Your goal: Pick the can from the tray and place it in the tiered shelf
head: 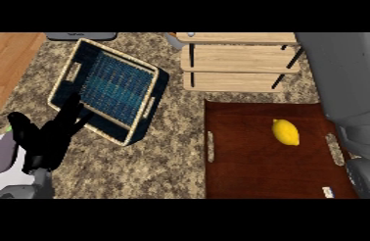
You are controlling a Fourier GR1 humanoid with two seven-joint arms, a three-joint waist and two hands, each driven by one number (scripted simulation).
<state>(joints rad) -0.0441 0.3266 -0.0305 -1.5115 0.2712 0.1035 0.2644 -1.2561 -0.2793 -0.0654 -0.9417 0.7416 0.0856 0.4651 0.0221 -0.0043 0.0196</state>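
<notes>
Woven basket (pixel 112 85) with blue lining, upper left of frame, sitting skewed on the speckled counter (pixel 145 166). Yellow lemon (pixel 285 132) right of centre, well apart from it.

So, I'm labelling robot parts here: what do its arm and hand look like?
The left hand is black with slim fingers, on a grey wrist and a pale grey, rounded forearm. No cables or markings show. The right hand is out of view.

Obs: left robot hand (pixel 45 137) black, fingers straight, pointing up and slightly right, thumb set apart to their left; relaxed, nothing held. Grey forearm (pixel 18 188) directly below it. Right arm (pixel 347 88): grey segments far to its right; that hand is unseen.
</notes>
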